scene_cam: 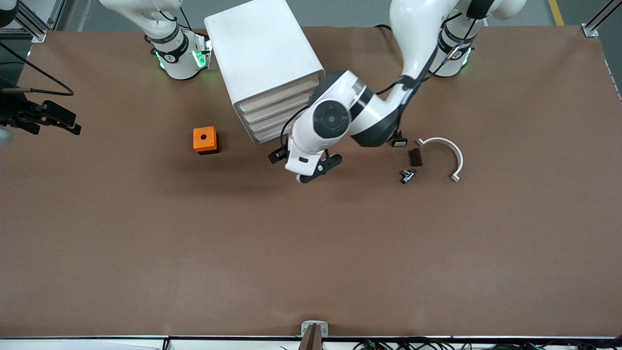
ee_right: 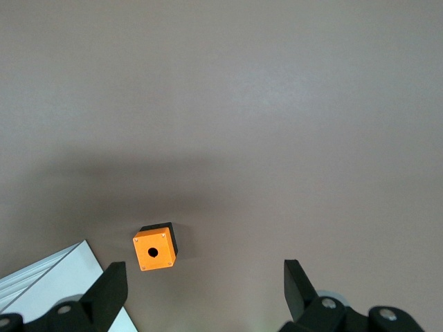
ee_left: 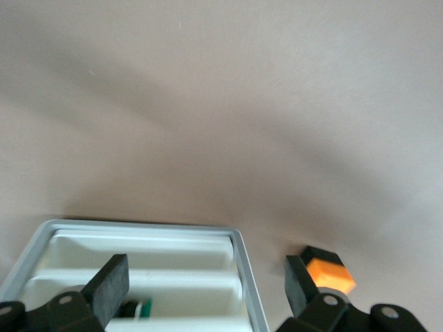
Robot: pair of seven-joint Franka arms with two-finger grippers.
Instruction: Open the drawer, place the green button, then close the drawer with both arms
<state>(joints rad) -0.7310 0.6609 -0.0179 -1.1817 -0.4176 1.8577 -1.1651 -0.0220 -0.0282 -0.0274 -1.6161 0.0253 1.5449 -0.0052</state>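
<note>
The white drawer cabinet stands at the table's back, between the two arm bases. My left gripper is open and hovers well above the table in front of it. In the left wrist view the gripper is by the cabinet's front with white compartments. The green-capped button lies in a compartment, close to one finger and free of both. In the front view the left arm hides the right end of the cabinet's front and the button. My right gripper is open and empty, held high over the right arm's end of the table, and its wrist view looks down on the table.
The orange box with a hole sits beside the cabinet toward the right arm's end; it also shows in both wrist views. A black-and-white switch part, a dark block and a white curved piece lie toward the left arm's end.
</note>
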